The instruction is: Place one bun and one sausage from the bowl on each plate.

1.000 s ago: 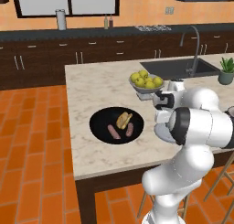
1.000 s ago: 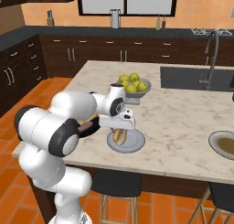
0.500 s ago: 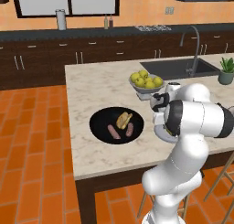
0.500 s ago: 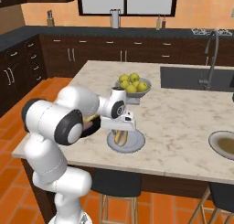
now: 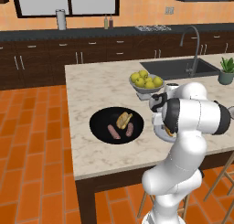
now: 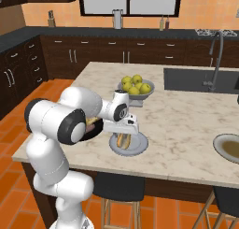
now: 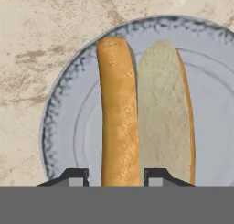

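Note:
A split golden-brown bun [image 7: 119,109] lies on the pale grey-blue plate [image 7: 64,104], pale cut face up on one side. My gripper [image 7: 115,175] hovers right over it, fingertips [image 7: 75,175] flanking the golden half with a slim gap each side, so it is open. The same gripper [image 6: 124,131] and plate [image 6: 139,146] sit at the counter's front edge. To the left, the black bowl [image 5: 101,118] holds another bun [image 5: 123,120] and two sausages [image 5: 113,131]. The second plate [image 6: 230,146], grey-rimmed with a brown centre, lies far right.
A grey footed bowl of yellow-green fruit [image 5: 146,81] stands just behind the blue plate. The sink [image 5: 178,67] with its tap is at the counter's back right. My own arm hides part of the black bowl [image 6: 92,128] in the right base view.
The gripper has stayed over the blue plate while the arm's elbow shifted. Its jaws are open over the bun, which still rests on the plate.

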Controlling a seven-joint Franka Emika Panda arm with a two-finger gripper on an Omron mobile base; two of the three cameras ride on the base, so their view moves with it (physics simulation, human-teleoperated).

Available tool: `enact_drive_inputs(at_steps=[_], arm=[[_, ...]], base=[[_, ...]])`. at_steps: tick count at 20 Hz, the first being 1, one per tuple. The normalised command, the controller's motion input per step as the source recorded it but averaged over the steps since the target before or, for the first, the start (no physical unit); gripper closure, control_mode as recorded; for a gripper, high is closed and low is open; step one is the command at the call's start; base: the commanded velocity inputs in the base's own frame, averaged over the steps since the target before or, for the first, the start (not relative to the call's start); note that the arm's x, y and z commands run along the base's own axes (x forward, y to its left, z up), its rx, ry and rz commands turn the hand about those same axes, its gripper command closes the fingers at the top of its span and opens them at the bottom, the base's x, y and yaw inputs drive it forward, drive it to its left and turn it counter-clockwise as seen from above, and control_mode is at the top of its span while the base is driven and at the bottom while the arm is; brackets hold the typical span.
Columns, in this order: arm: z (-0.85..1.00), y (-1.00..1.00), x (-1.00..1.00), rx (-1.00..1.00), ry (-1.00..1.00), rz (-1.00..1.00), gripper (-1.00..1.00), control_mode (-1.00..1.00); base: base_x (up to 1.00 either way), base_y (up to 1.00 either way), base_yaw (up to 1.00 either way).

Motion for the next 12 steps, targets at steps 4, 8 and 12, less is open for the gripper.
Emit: enact_drive_inputs(at_steps=[4, 8, 12], arm=[[0.02, 0.00, -0.08, 0.00, -0.03, -0.01, -1.00, -1.00], [0.47, 0.00, -0.53, 0.00, -0.25, -0.02, -1.00, -1.00], [0.52, 0.41, -0.38, 0.00, -0.28, 0.00, -1.00, -1.00]], base=[[0.00, 0.00, 0.00], [0.00, 0.00, 0.00], [0.00, 0.00, 0.00]])
